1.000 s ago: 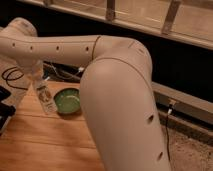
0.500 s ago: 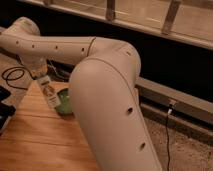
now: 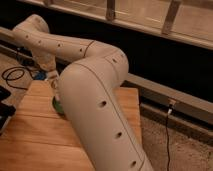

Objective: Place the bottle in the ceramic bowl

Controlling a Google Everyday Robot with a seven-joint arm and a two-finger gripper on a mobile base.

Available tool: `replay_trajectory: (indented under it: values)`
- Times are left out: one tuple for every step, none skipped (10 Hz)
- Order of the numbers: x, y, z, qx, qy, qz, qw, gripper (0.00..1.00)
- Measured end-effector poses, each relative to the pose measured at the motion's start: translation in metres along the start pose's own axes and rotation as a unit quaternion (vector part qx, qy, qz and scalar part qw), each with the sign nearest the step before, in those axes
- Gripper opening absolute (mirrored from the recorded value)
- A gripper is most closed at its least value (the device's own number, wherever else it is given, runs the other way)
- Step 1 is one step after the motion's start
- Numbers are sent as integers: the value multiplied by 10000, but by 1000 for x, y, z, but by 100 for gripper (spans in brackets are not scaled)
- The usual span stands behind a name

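Wooden counter (image 3: 35,135) at left now shows only a sliver of the ceramic bowl (image 3: 58,106) behind the advancing arm, which partly hides the bottle and the tool, so its grip cannot be told.

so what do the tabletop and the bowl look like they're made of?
Table: wood, light matte planks with visible seams and grain. Ceramic bowl: only a green sliver shows past the arm; it looks glossy, which fits glazed ceramic, but too little is visible to be sure. The gripper hangs right above it, mostly hidden by the arm, and the bottle is partly visible.
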Motion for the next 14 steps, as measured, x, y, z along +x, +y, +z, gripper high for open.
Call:
replay_trajectory:
  values:
    - [-2,-17,16,26,115,157,9998,0]
    - [2,-30,37,24,248,308,9992,0]
    - [8,-38,55,25,346,501,9981,0]
    - [17,-43,65,-34,425,716,9965,0]
    - [29,-51,72,-85,486,880,9949,0]
    - [41,-49,73,-187,547,934,9939,0]
    - [48,-39,73,-293,597,919,9935,0]
    - [50,-35,73,-320,606,904,9935,1]
    - [50,-37,73,-308,597,905,9936,6]
    - [50,-39,73,-304,596,917,9935,18]
    - [50,-38,72,-311,599,913,9935,27]
    - [50,-36,73,-316,603,903,9936,38]
    - [50,-36,73,-317,601,902,9936,47]
    - [50,-36,73,-316,601,906,9936,58]
